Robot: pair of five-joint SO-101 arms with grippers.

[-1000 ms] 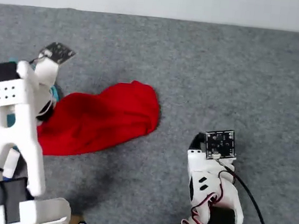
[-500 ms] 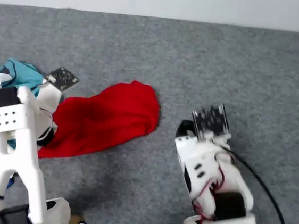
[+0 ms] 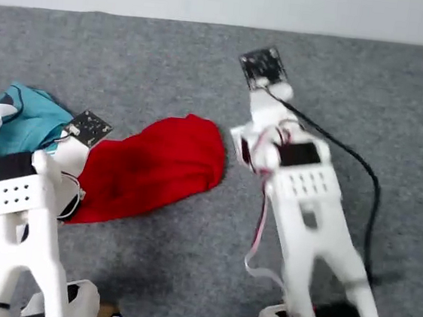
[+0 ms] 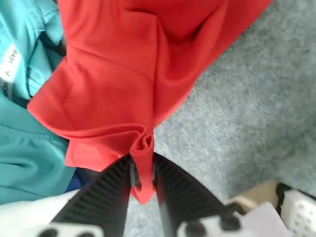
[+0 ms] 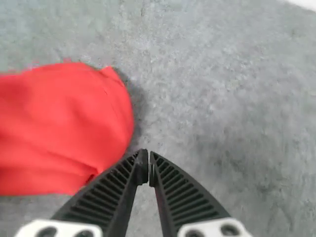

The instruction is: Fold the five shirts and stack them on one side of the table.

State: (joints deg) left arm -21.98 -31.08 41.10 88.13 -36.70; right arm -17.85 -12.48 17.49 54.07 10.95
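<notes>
Left gripper [image 4: 142, 170]: jaws pinching a bunched fold of the crumpled red fabric shirt [image 3: 150, 169], which lies left of centre on the grey felt-covered table [image 3: 355, 90]. Right gripper [image 5: 148, 167]: jaws pressed together, empty, over bare felt just beside that shirt's rounded end. Crumpled teal shirt [image 3: 22, 120]: touching the red shirt's left side.

Cloth, felt, plastic.
The red shirt [image 4: 123, 74] in the left gripper [image 4: 142, 170] is smooth matt cloth, as is the teal shirt [image 4: 24, 148] beside it; the right gripper [image 5: 148, 168] has black ribbed plastic jaws over a rough, felt-like grey table cover [image 5: 222, 98].
</notes>
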